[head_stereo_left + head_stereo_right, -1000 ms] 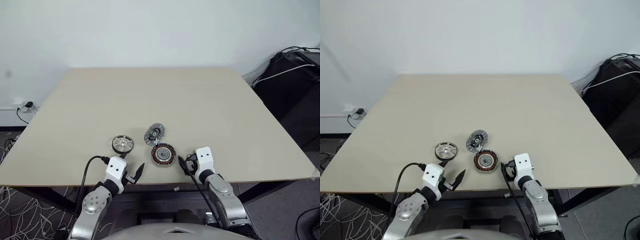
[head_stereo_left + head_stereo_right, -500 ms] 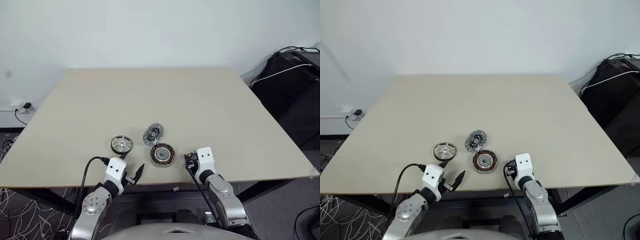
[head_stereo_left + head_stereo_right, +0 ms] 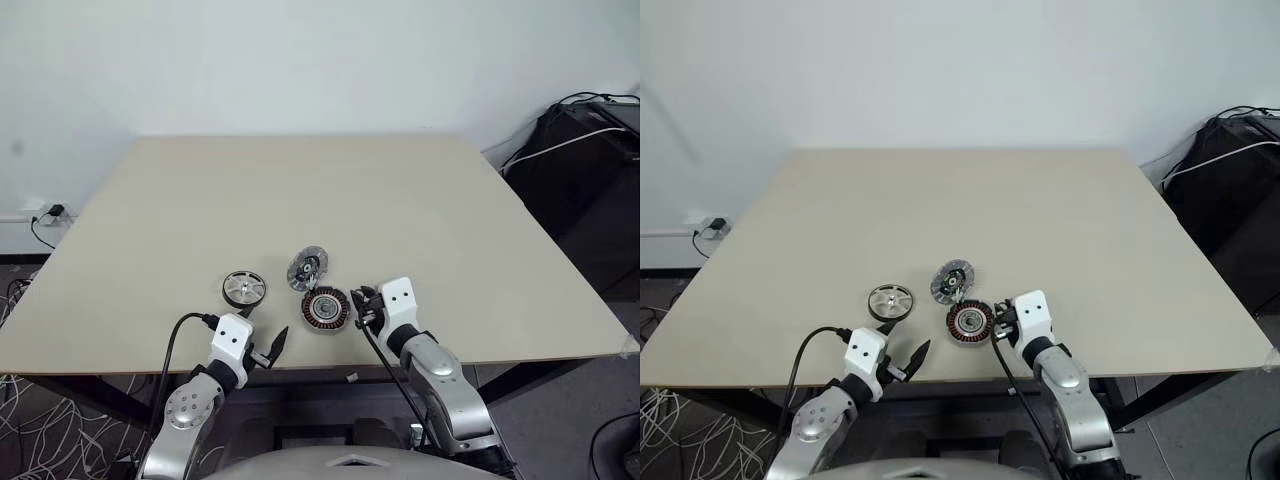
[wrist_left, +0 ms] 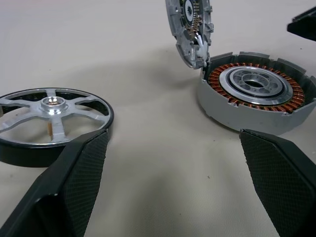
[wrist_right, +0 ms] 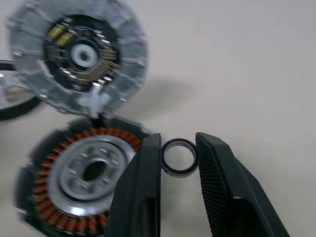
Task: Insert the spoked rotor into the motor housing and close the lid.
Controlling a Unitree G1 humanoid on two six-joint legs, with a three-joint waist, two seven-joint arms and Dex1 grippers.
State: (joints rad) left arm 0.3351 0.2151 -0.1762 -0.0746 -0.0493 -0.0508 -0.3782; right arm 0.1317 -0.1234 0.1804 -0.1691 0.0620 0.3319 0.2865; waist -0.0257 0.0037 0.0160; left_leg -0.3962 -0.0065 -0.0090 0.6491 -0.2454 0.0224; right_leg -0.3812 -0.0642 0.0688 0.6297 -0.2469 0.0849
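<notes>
Shiny metal spoked rotor; copper-wound motor housing; matt table.

We saw the table with the spoked rotor sitting left of the motor housing, lid propped up right behind it. Right gripper was just beside the housing, left gripper spread wide near the table's edge.

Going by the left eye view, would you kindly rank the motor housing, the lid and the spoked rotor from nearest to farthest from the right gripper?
From the right gripper, which is shut on a small ring:
1. motor housing, right beside the fingertips, toward the robot's left.
2. lid, propped up at the housing's far edge.
3. spoked rotor, lying flat farthest left, in front of the left gripper.
</notes>
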